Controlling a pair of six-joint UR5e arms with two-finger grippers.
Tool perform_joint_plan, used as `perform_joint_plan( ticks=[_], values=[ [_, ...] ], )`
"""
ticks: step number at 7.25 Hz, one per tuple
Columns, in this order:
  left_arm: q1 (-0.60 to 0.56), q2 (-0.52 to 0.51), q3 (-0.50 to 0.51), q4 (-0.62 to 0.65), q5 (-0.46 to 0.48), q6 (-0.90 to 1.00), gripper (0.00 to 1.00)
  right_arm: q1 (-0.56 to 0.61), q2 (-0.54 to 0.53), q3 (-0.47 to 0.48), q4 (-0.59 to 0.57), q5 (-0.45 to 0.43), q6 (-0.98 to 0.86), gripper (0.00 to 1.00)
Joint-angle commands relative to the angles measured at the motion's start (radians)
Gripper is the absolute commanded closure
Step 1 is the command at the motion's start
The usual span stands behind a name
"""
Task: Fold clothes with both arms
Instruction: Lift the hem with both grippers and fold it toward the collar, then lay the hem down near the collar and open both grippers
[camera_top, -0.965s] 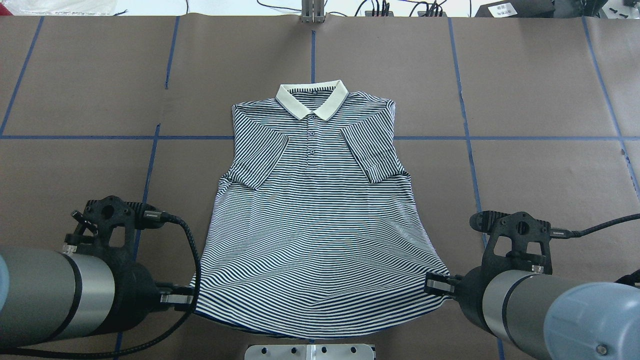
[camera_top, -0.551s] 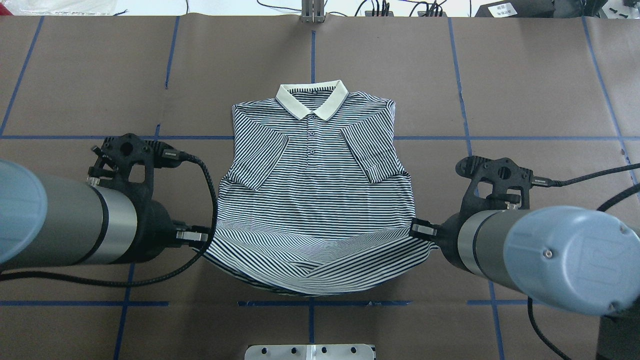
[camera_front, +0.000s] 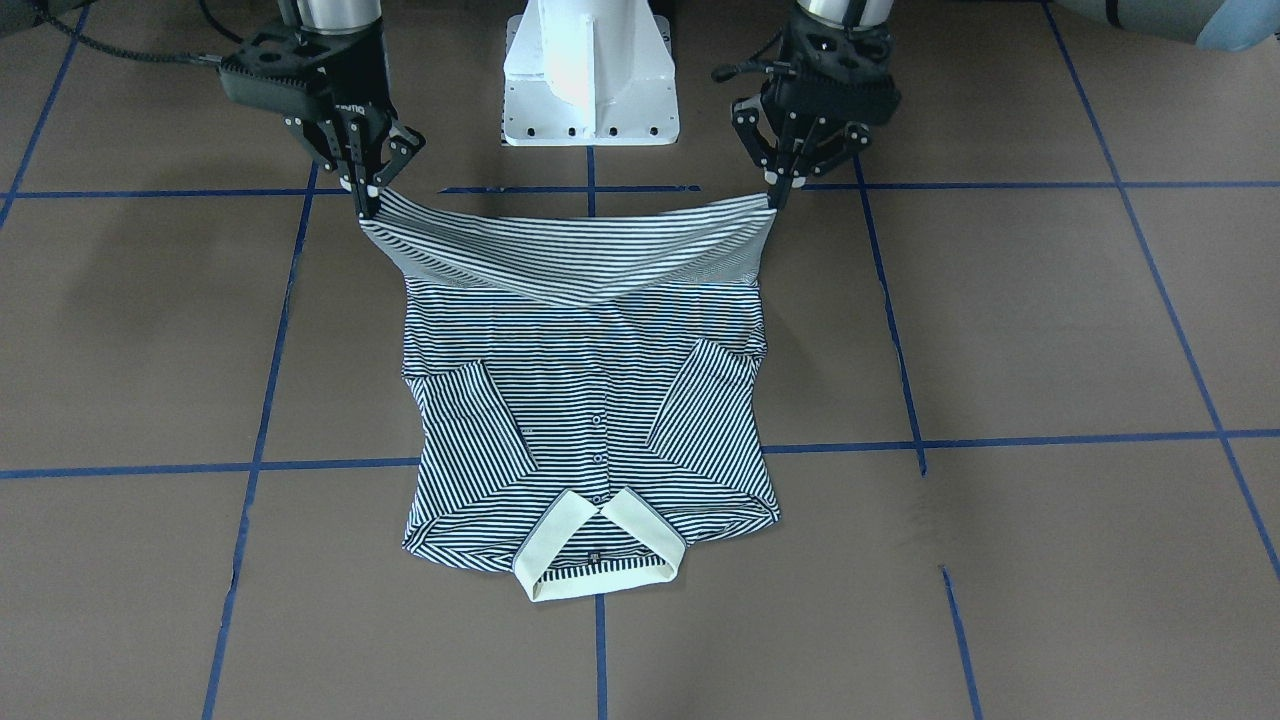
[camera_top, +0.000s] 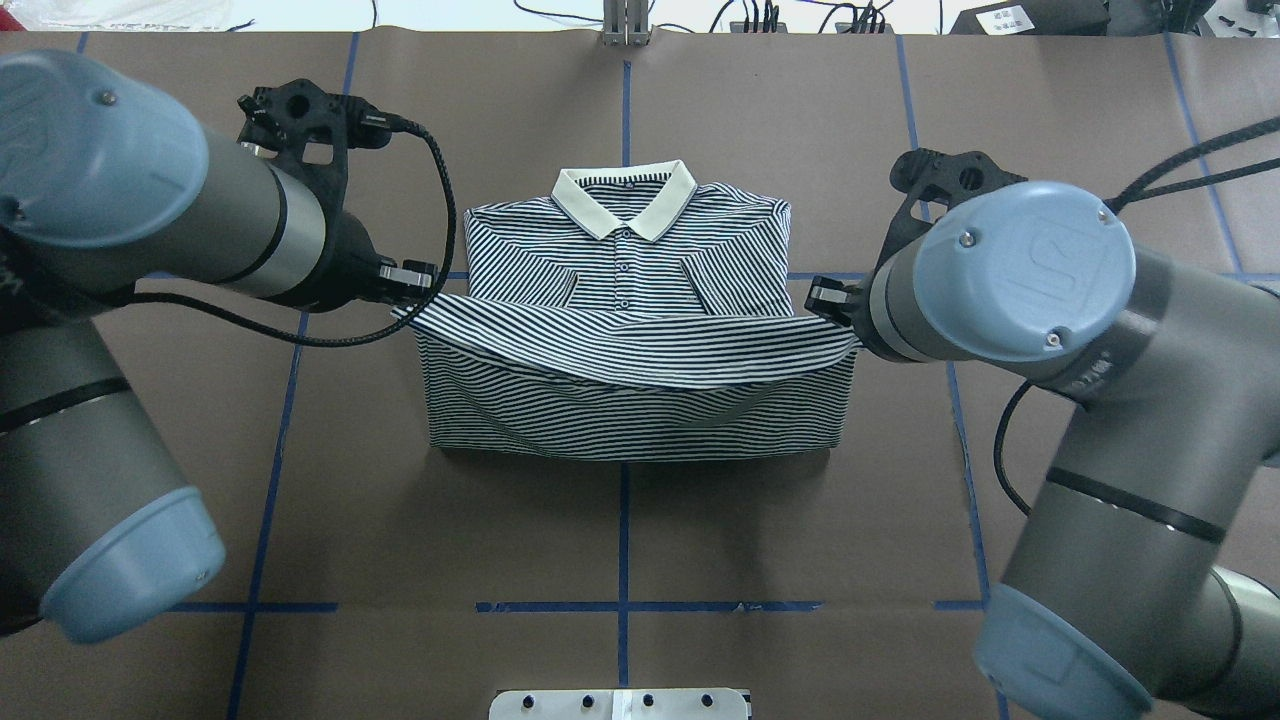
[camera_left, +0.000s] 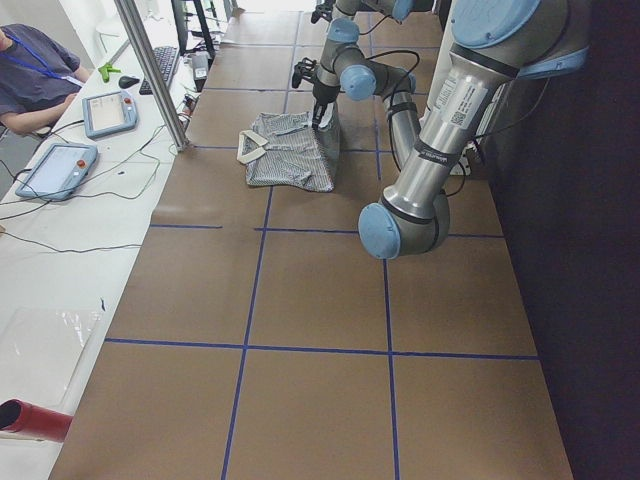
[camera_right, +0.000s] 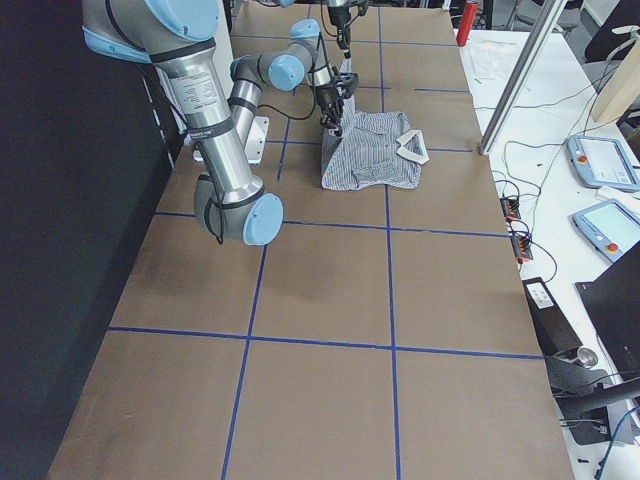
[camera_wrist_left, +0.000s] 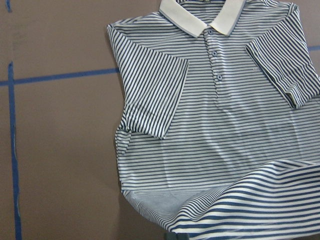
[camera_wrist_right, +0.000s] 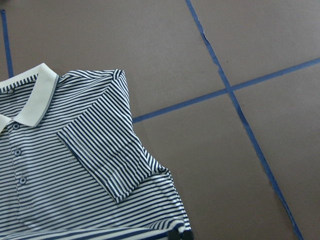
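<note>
On the brown-papered bench (camera_top: 300, 450), the striped polo shirt (camera_top: 630, 425) lies front up in the middle. Its collar (camera_top: 623, 200) points away from the robot and both sleeves are folded in over the chest. Its hem is off the bench, stretched between the two claws and sagging in the middle above the shirt's belly. The left claw (camera_front: 775, 197) is pinched closed on one hem corner and the right claw (camera_front: 365, 203) is closed on the other, each hanging just outside the shirt's side edge. The left arm's black cable (camera_top: 443, 200) loops near the shirt's shoulder. Blue tape lines (camera_top: 622, 530) cross the bench, some running under the shirt. The white pedestal base (camera_front: 590, 80) stands on the robot's side of the raised hem, between the two arms. Beyond the bench's far edge a metal post (camera_left: 150, 70) rises. Past it a handheld control tablet (camera_left: 110, 112) and loose wires lie on a white surface, with a seated person (camera_left: 30, 70) beside them.
</note>
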Motion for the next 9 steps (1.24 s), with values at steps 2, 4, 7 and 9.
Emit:
perform_joint_plan(
  ticks=[2, 4, 7, 9],
  values=[
    [-0.099, -0.105, 0.394, -0.273, -0.008, 0.069, 1.0, 0.108, 0.066, -0.396, 0.359, 0.008, -0.044, 1.0],
    [-0.104, -0.115, 0.581, -0.473, -0.005, 0.071, 1.0, 0.131, 0.125, -0.622, 0.523, 0.008, -0.062, 1.0],
    [-0.099, -0.135, 0.772, -0.611, 0.037, 0.069, 1.0, 0.13, 0.148, -0.799, 0.645, 0.007, -0.067, 1.0],
    [-0.077, -0.151, 0.828, -0.654, 0.046, 0.06, 1.0, 0.127, 0.147, -0.818, 0.648, 0.008, -0.07, 1.0]
  ],
)
